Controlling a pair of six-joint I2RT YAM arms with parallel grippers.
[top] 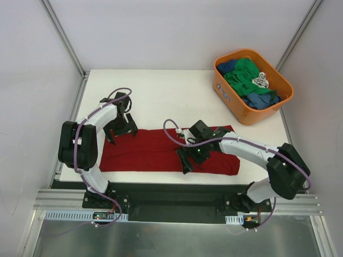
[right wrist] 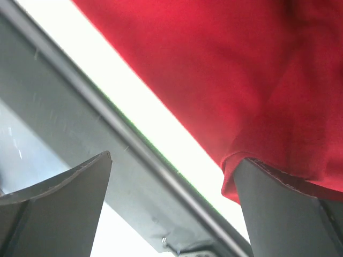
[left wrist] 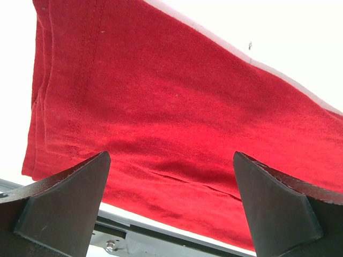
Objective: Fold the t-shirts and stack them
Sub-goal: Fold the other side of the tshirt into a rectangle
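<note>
- Here, a long dark red cloth t-shirt point(top: 155, 152) lies folded flat along the near side of the white table point(top: 161, 96).
- The left gripper point(top: 120, 134) hangs over the shirt's left end, jaws wide apart, holding nothing.
- The right gripper point(top: 186, 163) is at the shirt's near edge, jaws wide apart, empty.
- A green cloth t-shirt point(top: 244, 75) and a blue cloth t-shirt point(top: 262, 100) lie in the orange plastic tub point(top: 228, 96), far right.

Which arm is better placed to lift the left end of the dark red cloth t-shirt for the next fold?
Left. The left hand hangs open over the left end of the dark red cloth t-shirt; the right hand sits open at its near edge, mid-length.
</note>
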